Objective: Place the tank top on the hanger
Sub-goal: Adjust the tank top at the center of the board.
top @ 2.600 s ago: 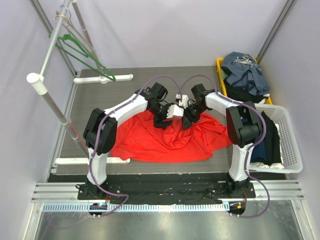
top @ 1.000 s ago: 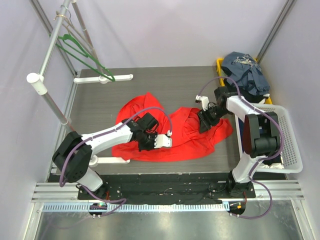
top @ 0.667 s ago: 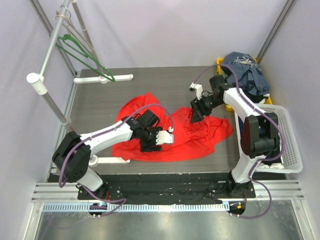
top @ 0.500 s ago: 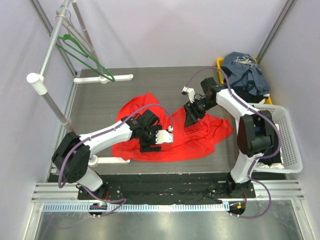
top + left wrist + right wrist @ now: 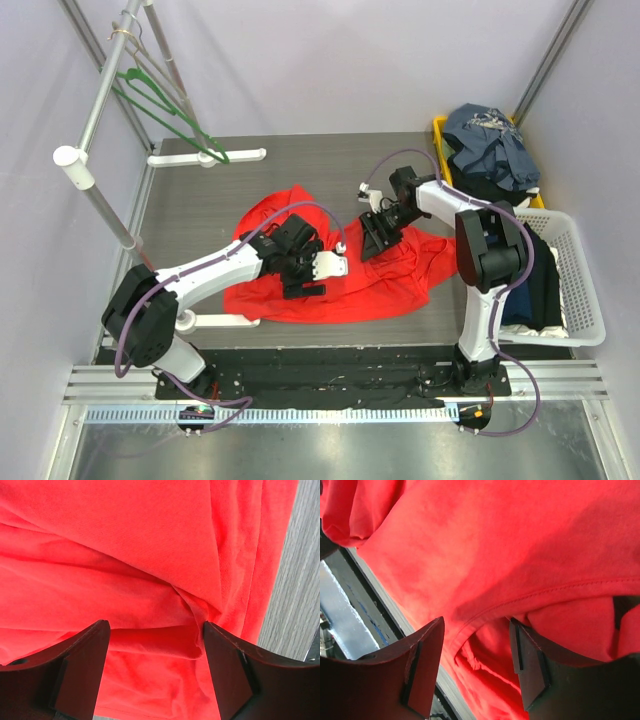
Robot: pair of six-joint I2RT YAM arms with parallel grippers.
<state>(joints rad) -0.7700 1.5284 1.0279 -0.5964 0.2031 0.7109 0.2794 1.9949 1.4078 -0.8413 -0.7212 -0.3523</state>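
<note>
Tank top [image 5: 380, 290] rumpled, long axis left-right

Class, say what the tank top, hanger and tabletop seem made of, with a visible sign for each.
Tank top: soft matte knit, likely cotton; it folds and has a stitched hem. Hanger: thin, green, probably plastic or coated wire. Tabletop: dark streaked wood-grain, perhaps laminate.

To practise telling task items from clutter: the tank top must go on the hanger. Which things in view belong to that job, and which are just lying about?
Belong to the job:
tank top
green hanger
left gripper
right gripper

Just lying about:
blue-grey clothes
yellow bin
white basket
dark clothes inside it
</note>
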